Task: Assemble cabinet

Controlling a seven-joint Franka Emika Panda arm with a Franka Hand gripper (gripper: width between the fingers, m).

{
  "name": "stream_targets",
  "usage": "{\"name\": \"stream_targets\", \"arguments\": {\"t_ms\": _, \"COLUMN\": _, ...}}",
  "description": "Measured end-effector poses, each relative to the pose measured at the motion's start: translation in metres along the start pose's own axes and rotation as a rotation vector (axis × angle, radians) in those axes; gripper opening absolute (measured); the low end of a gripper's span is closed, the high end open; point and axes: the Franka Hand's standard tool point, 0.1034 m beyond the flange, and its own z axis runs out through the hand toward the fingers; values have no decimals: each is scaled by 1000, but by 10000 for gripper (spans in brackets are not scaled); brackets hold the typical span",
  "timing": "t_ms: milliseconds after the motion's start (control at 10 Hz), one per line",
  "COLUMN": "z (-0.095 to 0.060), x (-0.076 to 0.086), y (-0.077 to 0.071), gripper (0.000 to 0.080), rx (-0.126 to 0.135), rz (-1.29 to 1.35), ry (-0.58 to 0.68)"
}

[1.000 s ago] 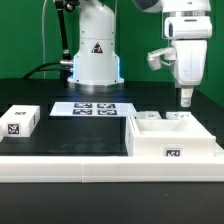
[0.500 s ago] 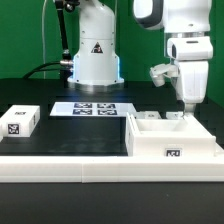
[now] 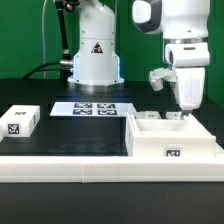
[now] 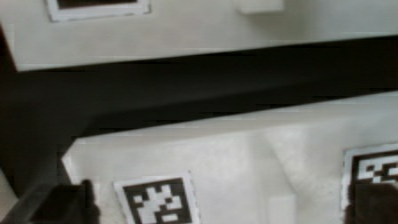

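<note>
The cabinet is being shown open-topped on the tabletop, at the exterior view's right. Assembly is judged early, since a small tagged white part is lying well apart. Nothing is being seen inside the box. The gripper is hovering above its far edge; the fingers are wide open.

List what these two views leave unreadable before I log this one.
cabinet floor: exterior view, hidden by its front wall.
tag: wrist view, blurred.
</note>
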Motion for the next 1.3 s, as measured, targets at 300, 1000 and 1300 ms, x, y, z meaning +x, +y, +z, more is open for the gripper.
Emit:
{"name": "stream_targets", "arguments": {"t_ms": 300, "z": 0, "x": 2, "y": -1, "gripper": 404, "rx": 1, "rz": -1, "ry": 0}}
{"name": "stream_targets", "arguments": {"t_ms": 1000, "z": 1, "x": 1, "y": -2, "gripper": 67, "rx": 3, "rz": 0, "ry": -1}}
{"name": "stream_targets", "arguments": {"t_ms": 1300, "z": 1, "x": 1, "y": -1, "gripper": 68, "rx": 2, "rz": 1, "ry": -1}}
